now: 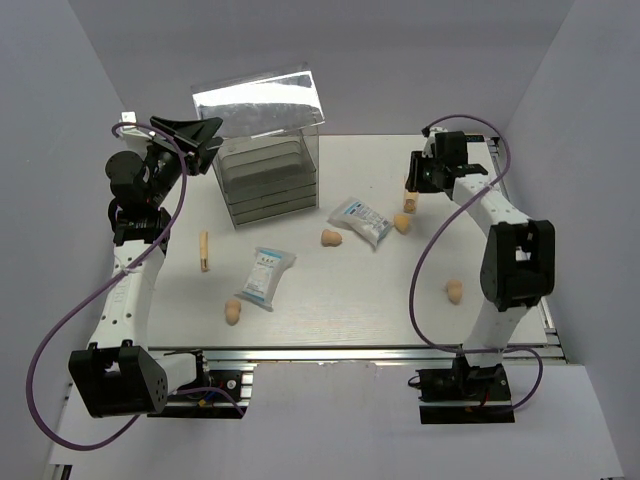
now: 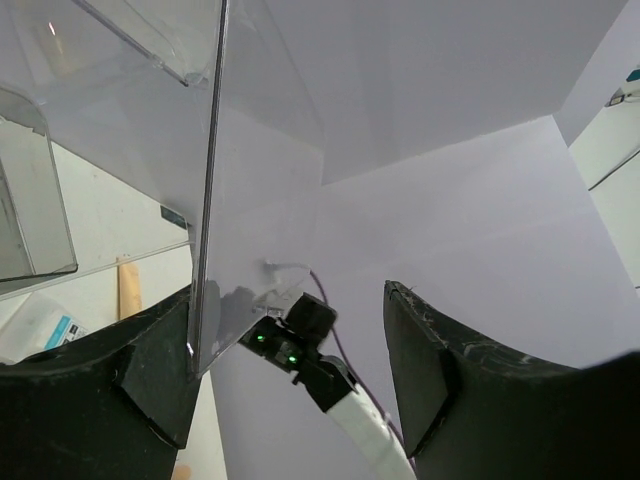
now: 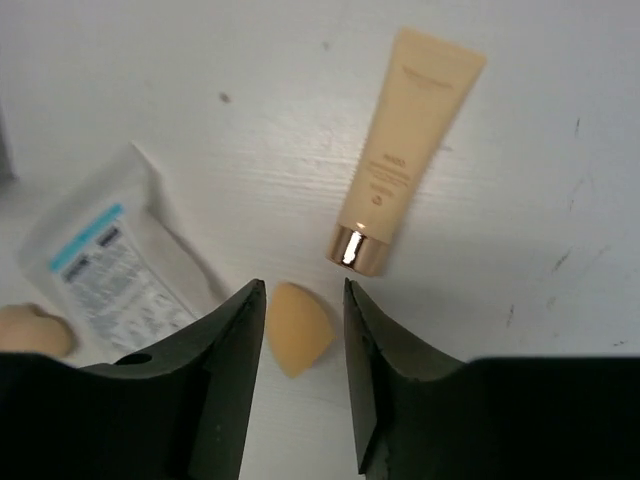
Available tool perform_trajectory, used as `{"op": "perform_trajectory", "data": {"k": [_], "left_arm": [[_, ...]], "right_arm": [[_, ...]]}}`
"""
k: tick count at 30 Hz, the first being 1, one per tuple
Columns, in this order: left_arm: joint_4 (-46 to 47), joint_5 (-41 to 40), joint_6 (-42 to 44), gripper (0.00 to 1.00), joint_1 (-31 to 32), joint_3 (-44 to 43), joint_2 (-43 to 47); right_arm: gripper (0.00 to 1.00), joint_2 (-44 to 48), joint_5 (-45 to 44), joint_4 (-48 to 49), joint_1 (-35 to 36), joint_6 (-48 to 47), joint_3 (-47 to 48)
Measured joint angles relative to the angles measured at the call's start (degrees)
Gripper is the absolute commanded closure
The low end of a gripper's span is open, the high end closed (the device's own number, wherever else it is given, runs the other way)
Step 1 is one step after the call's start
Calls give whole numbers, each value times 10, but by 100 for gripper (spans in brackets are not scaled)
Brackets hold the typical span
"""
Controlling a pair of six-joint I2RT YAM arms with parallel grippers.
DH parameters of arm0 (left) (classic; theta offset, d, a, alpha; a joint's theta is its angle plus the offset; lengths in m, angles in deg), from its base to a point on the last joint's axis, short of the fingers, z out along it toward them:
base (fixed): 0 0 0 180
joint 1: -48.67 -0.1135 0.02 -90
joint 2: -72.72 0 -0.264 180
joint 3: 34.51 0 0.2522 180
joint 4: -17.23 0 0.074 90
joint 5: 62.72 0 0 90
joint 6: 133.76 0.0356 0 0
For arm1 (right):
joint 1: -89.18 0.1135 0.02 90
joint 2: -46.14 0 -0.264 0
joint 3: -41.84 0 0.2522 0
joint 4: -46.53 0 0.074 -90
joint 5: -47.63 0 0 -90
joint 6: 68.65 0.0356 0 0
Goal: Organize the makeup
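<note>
Table (image 1: 380, 300), drawer box (image 1: 265, 175), scattered makeup (image 1: 267, 275)

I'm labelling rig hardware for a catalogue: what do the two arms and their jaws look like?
The left arm and right arm match: white links, boxy black joint housings, and a purple cable looping alongside each. The jaws are matte black, broad tapered wedges with scuffed edges.

Each arm is built of white links between chunky black joint housings: left arm (image 1: 125, 300), right arm (image 1: 478, 205). A purple cable (image 1: 414, 285) loops loosely off each one. Black base blocks (image 1: 115, 380) sit on a silver aluminium rail (image 1: 330, 353). The gripper fingers (image 3: 200, 400) are broad matte-black wedges, faintly scuffed.
</note>
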Motion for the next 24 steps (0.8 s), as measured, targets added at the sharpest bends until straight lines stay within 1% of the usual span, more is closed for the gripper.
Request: {"op": "perform_trajectory", "data": {"k": [1, 2, 4, 7, 11, 13, 19, 20, 23, 24], "left_arm": [[2, 0, -2, 23, 0, 0, 0], [2, 0, -2, 23, 0, 0, 0], [5, 1, -3, 23, 0, 0, -1], [6, 2, -4, 23, 0, 0, -1], [9, 2, -6, 23, 0, 4, -1], [9, 2, -6, 23, 0, 4, -1], [9, 6, -6, 23, 0, 4, -1], [9, 6, -6, 23, 0, 4, -1], [9, 6, -6, 23, 0, 4, -1], [9, 6, -6, 23, 0, 4, -1]], "right_arm": [[55, -18, -4, -17, -3, -11, 8], [50, -32, -5, -30, -4, -29, 13], [46, -48, 3, -60, -3, -65, 14], [45, -55, 31, -101, -3, -136, 14], [45, -58, 60, -119, -2, -199, 13], [42, -64, 69, -123, -3, -219, 13], [41, -110, 78, -132, -3, -257, 13], [41, -117, 83, -137, -3, -260, 13], [53, -125, 96, -147, -1, -265, 13], [64, -125, 100, -149, 0, -266, 13]]}}
